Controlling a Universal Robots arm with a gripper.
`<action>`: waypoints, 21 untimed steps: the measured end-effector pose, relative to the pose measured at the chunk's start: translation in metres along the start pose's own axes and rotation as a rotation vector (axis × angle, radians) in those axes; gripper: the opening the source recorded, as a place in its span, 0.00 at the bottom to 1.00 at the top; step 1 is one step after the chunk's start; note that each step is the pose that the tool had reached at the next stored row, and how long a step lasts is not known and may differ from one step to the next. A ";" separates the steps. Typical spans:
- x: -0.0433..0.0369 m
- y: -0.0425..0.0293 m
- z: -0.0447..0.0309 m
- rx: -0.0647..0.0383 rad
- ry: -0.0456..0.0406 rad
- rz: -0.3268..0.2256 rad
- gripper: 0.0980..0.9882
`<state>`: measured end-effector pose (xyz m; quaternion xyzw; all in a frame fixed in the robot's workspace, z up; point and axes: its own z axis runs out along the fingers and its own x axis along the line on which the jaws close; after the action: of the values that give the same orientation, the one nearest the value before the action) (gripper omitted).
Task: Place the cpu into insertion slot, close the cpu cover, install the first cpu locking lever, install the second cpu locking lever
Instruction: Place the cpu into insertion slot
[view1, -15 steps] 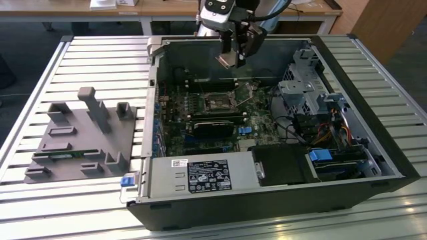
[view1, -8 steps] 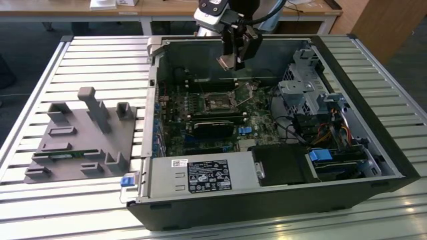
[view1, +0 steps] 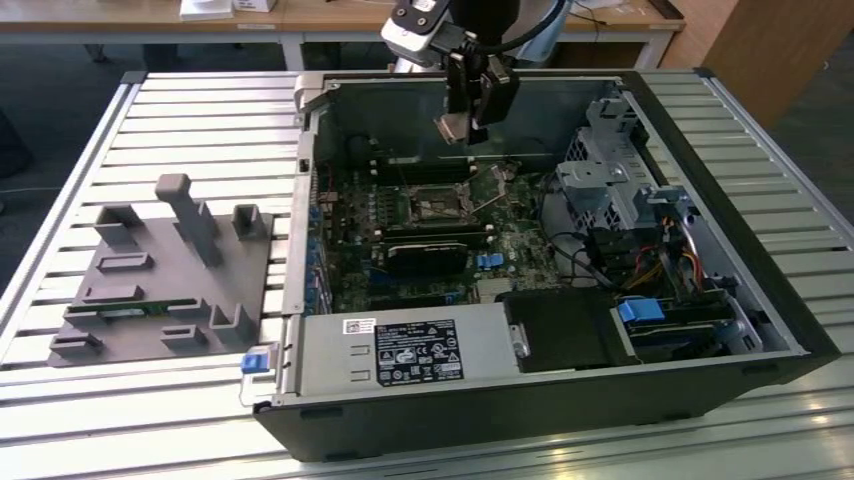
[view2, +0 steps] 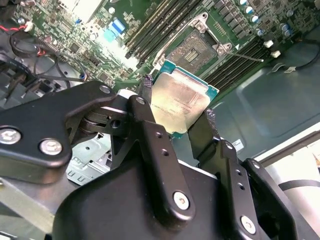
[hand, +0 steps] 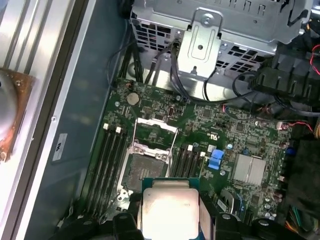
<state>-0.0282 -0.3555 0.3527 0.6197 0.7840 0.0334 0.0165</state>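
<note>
Downward end effector (view2: 177, 102), fingers (view2: 150, 132) in wide grip.

The silver-topped cpu (view2: 181, 102) hangs above the uncovered insertion slot (view2: 193, 50).

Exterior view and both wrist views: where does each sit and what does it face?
Exterior view: off the arm, looking down into the computer case; gripper shows.
First wrist view: on the wrist, facing the motherboard; gripper's edge shows.
Second wrist view: on the wrist, looking along the fingers.
Both wrist views share the gripped cpu and the insertion slot.
</note>
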 end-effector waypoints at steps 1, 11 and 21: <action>0.0001 0.0000 0.0006 0.000 -0.0008 0.004 0.49; 0.0001 -0.0003 0.0051 0.005 -0.0126 0.017 0.49; 0.0007 -0.0005 0.0061 0.004 -0.0194 0.110 0.49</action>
<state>-0.0285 -0.3547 0.3466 0.6621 0.7487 0.0267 0.0210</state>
